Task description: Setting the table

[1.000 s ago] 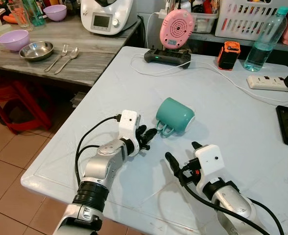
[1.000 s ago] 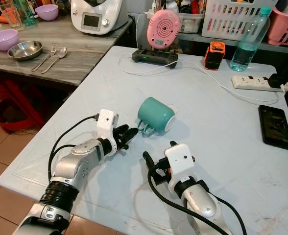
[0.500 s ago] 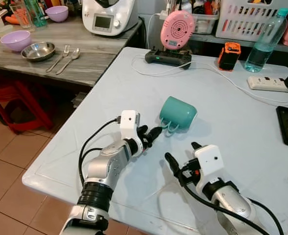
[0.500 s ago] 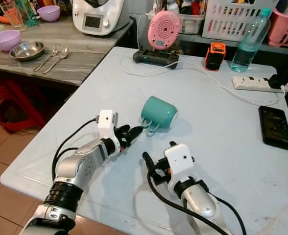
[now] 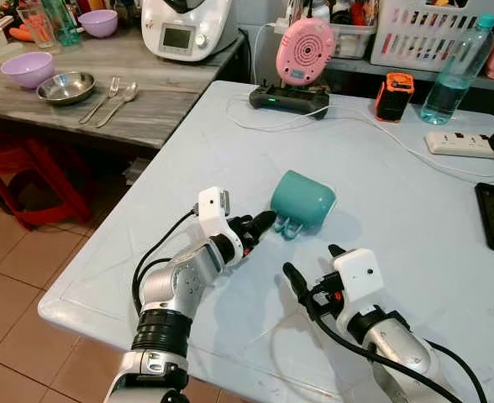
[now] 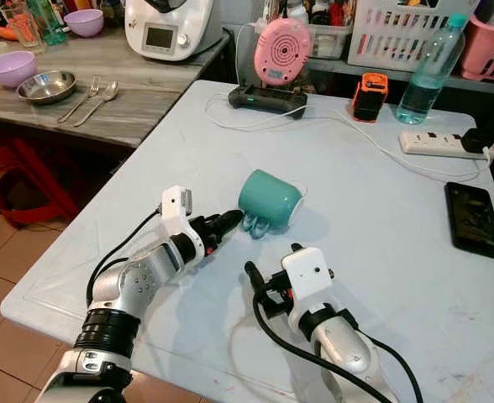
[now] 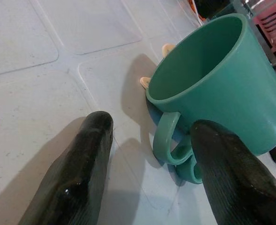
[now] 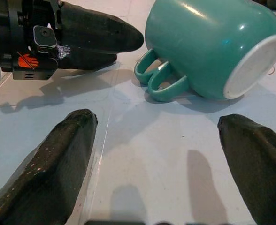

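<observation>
Mug (image 5: 304, 198): teal glazed ceramic, on its side on the pale blue plastic-topped table (image 5: 415, 210), mouth toward the left gripper (image 5: 260, 225), looped handle resting on the tabletop. Left gripper's black fingers spread, unclosed, tips just beside the handle; one finger (image 7: 227, 164) appears to overlap the handle (contact cannot be confirmed). Right gripper (image 5: 310, 269) hovers near the mug's base side, fingers wide apart, holding nothing.

Progress, as judged: early. Mug neither gripped nor upright. Round steel dish (image 5: 62, 86), lilac bowl (image 5: 24, 67), fork (image 5: 100, 88) and spoon (image 5: 119, 92) sit well apart from the mug on the grey wooden counter (image 5: 163, 92), none laid out by the mug.
</observation>
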Robot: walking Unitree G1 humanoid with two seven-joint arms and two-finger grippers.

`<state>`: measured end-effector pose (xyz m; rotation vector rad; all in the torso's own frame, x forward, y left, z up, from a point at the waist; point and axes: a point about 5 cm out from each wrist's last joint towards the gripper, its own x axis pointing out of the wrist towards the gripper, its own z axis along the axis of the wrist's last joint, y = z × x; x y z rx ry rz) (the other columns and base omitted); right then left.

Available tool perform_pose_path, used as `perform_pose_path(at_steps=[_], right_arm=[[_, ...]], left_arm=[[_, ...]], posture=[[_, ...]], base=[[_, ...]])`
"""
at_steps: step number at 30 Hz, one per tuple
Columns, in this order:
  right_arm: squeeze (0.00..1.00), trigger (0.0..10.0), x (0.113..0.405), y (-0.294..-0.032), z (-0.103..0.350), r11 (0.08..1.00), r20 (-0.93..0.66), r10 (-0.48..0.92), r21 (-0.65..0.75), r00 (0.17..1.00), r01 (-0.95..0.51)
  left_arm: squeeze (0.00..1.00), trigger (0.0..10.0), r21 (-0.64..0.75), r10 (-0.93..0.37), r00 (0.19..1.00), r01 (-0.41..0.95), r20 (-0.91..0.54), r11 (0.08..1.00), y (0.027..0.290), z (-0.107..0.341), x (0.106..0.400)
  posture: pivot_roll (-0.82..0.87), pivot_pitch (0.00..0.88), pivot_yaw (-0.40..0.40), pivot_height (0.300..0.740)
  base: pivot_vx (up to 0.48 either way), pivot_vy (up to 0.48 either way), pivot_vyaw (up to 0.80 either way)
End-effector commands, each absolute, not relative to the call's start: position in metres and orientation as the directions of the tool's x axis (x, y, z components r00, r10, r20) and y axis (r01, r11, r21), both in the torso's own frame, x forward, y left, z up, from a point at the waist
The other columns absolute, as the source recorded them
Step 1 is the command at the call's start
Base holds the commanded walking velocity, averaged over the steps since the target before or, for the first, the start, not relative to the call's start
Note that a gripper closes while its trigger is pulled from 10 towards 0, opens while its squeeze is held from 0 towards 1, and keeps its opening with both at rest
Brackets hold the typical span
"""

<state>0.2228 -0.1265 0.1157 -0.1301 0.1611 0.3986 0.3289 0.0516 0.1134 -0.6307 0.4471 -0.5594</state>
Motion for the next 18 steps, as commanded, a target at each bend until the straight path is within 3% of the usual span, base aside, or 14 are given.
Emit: perform_pose_path(at_steps=[1, 10, 18], right_arm=[[0.0, 10.0, 0.222, -0.125, 0.117, 0.912, -0.181, 0.381, -0.09, 0.907, -0.401], [0.0, 10.0, 0.225, -0.122, 0.119, 0.905, -0.167, 0.398, -0.086, 0.902, -0.416], [0.0, 10.0, 0.22, -0.121, 0.126, 0.895, -0.14, 0.428, -0.07, 0.893, -0.44]], left_arm=[[0.0, 10.0, -0.709, -0.692, 0.672, 0.35, -0.265, 0.612, 0.017, 0.101, 0.312], [0.0, 10.0, -0.59, -0.734, 0.624, 0.496, -0.268, 0.637, 0.003, 0.11, 0.31], [0.0, 10.0, -0.56, -0.753, 0.612, 0.544, -0.244, 0.624, -0.004, 0.115, 0.307]], posture=[[-0.12, 0.092, 0.034, 0.74], [-0.12, 0.092, 0.034, 0.74], [-0.11, 0.094, 0.036, 0.74]], base=[[0.0, 0.0, 0.0], [0.0, 0.0, 0.0], [0.0, 0.0, 0.0]])
